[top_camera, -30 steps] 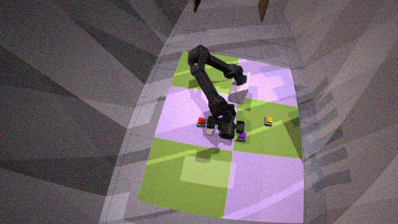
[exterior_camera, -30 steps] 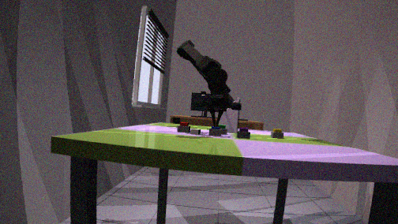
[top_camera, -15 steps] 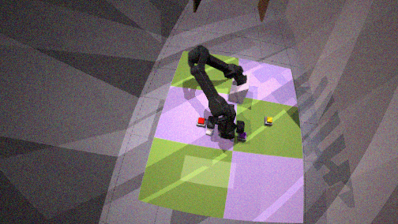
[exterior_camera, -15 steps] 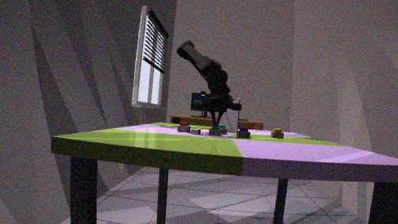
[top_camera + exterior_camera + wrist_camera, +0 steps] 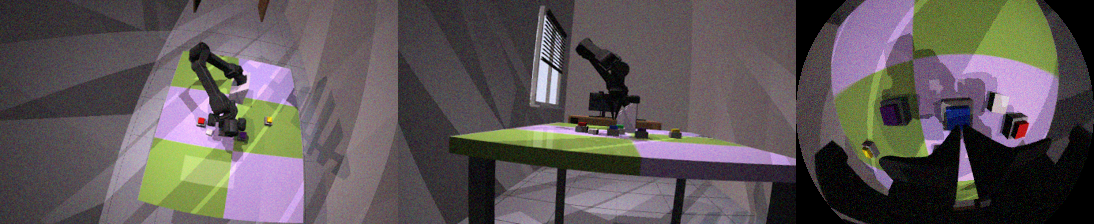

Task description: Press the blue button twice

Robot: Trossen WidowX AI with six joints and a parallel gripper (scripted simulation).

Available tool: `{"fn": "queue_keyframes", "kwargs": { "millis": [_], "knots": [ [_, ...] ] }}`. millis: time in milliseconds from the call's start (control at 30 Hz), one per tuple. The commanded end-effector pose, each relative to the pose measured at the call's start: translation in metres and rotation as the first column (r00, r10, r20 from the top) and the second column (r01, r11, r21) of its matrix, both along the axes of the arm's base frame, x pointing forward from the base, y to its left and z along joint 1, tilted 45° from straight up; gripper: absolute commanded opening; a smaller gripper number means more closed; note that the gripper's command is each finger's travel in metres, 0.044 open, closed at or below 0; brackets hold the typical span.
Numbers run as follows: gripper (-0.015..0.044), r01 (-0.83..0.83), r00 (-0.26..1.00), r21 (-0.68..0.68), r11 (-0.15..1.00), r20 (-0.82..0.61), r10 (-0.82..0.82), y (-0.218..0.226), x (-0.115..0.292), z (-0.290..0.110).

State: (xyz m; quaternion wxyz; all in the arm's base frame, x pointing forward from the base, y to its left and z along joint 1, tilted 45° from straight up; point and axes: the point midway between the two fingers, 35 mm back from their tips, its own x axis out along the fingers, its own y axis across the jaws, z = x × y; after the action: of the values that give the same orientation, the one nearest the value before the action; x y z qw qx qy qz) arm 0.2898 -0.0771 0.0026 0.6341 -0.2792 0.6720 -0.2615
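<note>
The blue button (image 5: 613,128) (image 5: 957,116) sits in a grey housing on the table. Its cap stands up above the housing. It is hidden under the arm in the top view. My gripper (image 5: 614,118) (image 5: 960,128) is shut and empty, pointing down. Its fingertips are just above the blue cap in the exterior view, with a small gap showing. In the wrist view they overlap the near edge of the cap.
A red button (image 5: 200,121) (image 5: 1021,130) and a small white block (image 5: 209,132) (image 5: 1000,103) lie on one side. A purple button (image 5: 242,136) (image 5: 890,115) and a yellow button (image 5: 269,119) (image 5: 867,152) are on the other. A green button (image 5: 621,126) is behind the blue one.
</note>
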Motion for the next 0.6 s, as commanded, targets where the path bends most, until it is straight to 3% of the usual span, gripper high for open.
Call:
{"fn": "queue_keyframes", "kwargs": {
  "millis": [0,567],
  "knots": [
    [0.002,0.004,1.0,0.005,1.0,0.0,-0.004,-0.003,0.0,-0.004],
    [0.002,0.005,1.0,0.003,1.0,0.0,-0.005,-0.022,-0.002,-0.022]
  ]
}}
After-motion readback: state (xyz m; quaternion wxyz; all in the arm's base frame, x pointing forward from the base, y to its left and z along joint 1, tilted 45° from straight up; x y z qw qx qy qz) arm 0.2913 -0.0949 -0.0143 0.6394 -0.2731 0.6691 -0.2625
